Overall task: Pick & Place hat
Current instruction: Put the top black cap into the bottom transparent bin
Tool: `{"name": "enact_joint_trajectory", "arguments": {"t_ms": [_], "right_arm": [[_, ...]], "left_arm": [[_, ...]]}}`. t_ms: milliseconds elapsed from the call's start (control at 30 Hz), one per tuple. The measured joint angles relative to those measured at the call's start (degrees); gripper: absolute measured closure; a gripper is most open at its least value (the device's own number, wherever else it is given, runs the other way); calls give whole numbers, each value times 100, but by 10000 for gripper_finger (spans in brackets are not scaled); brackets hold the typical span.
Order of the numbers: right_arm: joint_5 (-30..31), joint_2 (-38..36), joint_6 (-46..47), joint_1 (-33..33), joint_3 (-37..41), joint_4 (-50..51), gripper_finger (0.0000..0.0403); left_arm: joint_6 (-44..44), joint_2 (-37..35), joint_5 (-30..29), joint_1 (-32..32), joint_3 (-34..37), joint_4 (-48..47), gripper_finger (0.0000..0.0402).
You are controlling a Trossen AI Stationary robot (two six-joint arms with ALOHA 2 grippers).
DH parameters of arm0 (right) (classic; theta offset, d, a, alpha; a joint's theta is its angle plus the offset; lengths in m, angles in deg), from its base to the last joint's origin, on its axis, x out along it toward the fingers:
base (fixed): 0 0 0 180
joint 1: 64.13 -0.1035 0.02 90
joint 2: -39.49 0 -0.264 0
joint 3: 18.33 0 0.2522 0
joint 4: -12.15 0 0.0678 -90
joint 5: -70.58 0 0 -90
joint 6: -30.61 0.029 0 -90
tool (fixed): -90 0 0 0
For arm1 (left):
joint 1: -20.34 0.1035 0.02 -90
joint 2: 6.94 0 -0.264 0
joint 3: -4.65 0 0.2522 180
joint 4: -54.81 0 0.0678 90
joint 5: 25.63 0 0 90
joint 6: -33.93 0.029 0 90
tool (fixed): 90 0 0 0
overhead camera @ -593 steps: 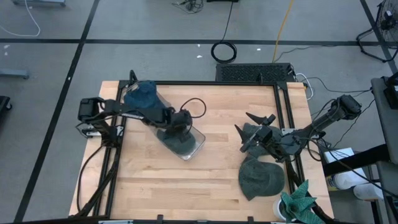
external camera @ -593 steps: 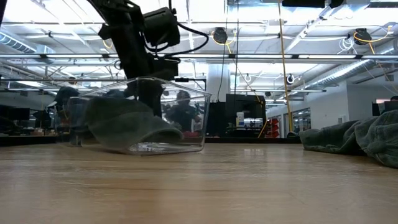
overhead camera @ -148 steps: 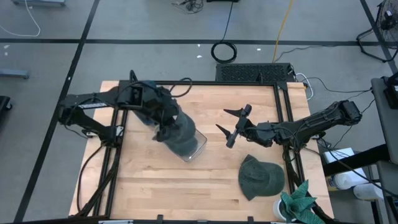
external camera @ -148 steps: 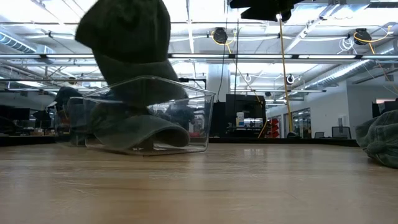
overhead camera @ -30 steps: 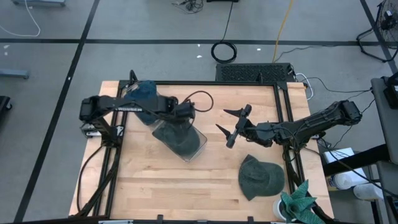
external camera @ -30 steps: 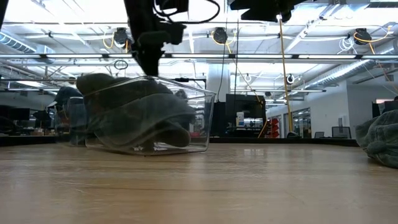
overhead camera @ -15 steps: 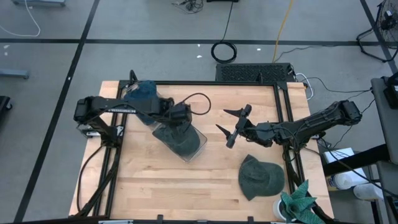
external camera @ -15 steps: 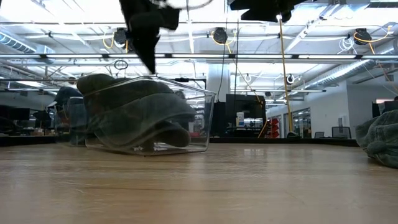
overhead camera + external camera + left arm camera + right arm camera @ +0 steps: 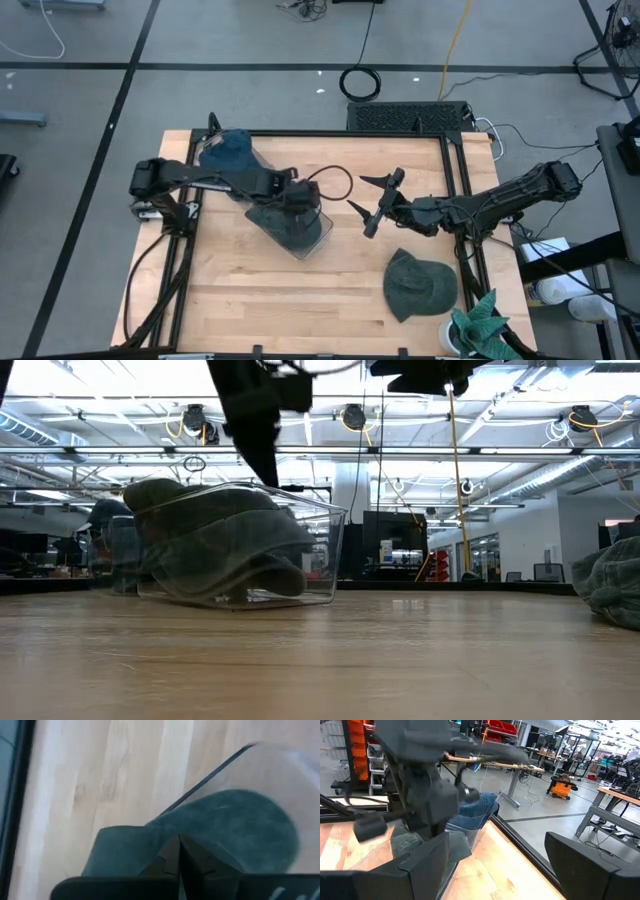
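From above, we see the left gripper (image 9: 293,200) clenched empty over the clear bin (image 9: 322,232) of dark hats (image 9: 285,222) near the table's (image 9: 250,300) far left corner. Another hat (image 9: 420,285) lies by the right edge, with the right gripper (image 9: 368,205) spread wide mid-table. At table level, we see the hats (image 9: 215,545) heaped inside the bin (image 9: 330,555).

hidden: lower hats under top hat (image 9: 285,222) in bin | cut off: hat (image 9: 612,586) at low view's edge | blurred: left arm (image 9: 420,795)

No legible text, label, brand, number or sign is found in any view. Surfaces checked include the arms, the table and the room beyond it; none bears markings that can be read.
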Motion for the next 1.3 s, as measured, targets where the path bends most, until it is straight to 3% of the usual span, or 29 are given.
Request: {"name": "enact_joint_trajectory", "arguments": {"t_ms": [333, 567, 1033, 1300], "right_arm": [[0, 0, -9, 0, 0, 4, 89], [0, 0, -15, 0, 0, 5, 89], [0, 0, -17, 0, 0, 7, 89], [0, 0, 10, 0, 0, 4, 89]], "left_arm": [[-505, 692, 102, 453, -6, -409, 395], [-549, 724, 345, 523, -3, -415, 394], [-533, -920, 55, 183, 0, -621, 396], [-844, -1105, 72, -80, 455, -620, 396]]}}
